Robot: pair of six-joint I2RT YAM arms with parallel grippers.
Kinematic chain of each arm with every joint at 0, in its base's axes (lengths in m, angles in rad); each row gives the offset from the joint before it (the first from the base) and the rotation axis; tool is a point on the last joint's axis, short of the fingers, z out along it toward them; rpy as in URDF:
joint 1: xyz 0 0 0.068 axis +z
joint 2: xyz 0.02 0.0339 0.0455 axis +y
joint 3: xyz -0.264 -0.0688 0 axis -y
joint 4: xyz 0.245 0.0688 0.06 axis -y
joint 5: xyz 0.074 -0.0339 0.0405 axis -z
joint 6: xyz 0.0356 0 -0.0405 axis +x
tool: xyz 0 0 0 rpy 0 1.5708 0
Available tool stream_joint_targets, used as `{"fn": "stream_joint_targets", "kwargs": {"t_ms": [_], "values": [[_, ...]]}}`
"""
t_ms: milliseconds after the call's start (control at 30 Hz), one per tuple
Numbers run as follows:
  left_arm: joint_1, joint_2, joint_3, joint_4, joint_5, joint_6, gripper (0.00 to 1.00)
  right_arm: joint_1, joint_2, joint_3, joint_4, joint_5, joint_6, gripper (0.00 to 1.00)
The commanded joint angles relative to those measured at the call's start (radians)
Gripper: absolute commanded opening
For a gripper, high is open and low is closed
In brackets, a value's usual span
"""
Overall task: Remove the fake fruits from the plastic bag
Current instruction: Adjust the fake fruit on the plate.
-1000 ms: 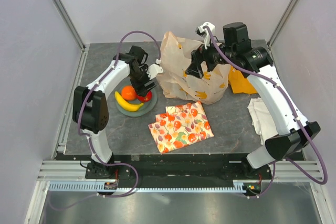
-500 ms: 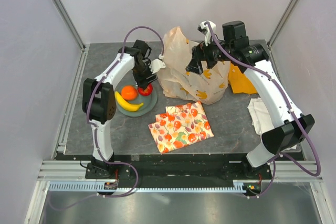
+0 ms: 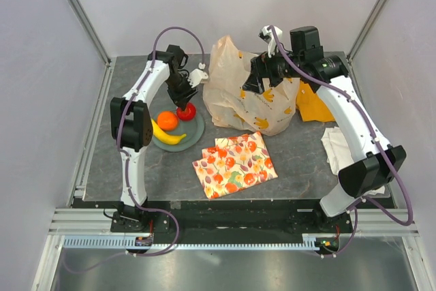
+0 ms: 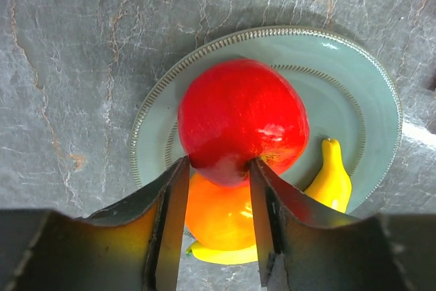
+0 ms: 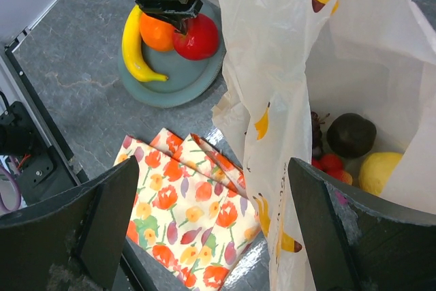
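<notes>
The cream plastic bag (image 3: 248,100) stands at the back centre, its mouth open. My right gripper (image 3: 261,83) hovers over the mouth, open, with the bag's wall (image 5: 286,66) hanging between its wide-apart fingers. Inside the bag lie a dark round fruit (image 5: 351,134), a yellow lemon (image 5: 378,170) and red grapes (image 5: 330,165). My left gripper (image 3: 184,102) is half open at the red apple (image 4: 242,120), just above the grey-green plate (image 4: 354,93). The orange (image 3: 167,120) and the banana (image 3: 167,135) lie on the plate.
A flat fruit-patterned cloth (image 3: 235,163) lies in front of the bag. A folded white cloth (image 3: 335,148) lies at the right. An orange object (image 3: 313,107) sits behind the bag at the right. Enclosure walls stand on three sides.
My left gripper has moved the red apple toward the back of the plate and its wrist has turned. The right gripper has shifted slightly over the bag's mouth.
</notes>
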Motion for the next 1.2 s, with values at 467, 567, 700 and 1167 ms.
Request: {"fn": "stream_joint_targets", "kwargs": {"t_ms": [467,567,700,1167], "values": [[0.007,-0.274,-0.235,0.227,0.097,-0.227,0.99,-0.016,0.022,0.020,0.053,-0.030,0.025,0.98],[-0.036,-0.386,-0.418,0.376,0.007,-0.172,0.99,-0.018,0.022,0.013,0.056,-0.031,0.027,0.98],[-0.051,-0.380,-0.458,0.395,-0.009,-0.161,0.99,-0.021,0.029,0.025,0.061,-0.037,0.032,0.98],[-0.061,-0.257,-0.423,0.490,-0.116,-0.175,0.99,-0.022,0.031,0.019,0.062,-0.040,0.032,0.98]]}}
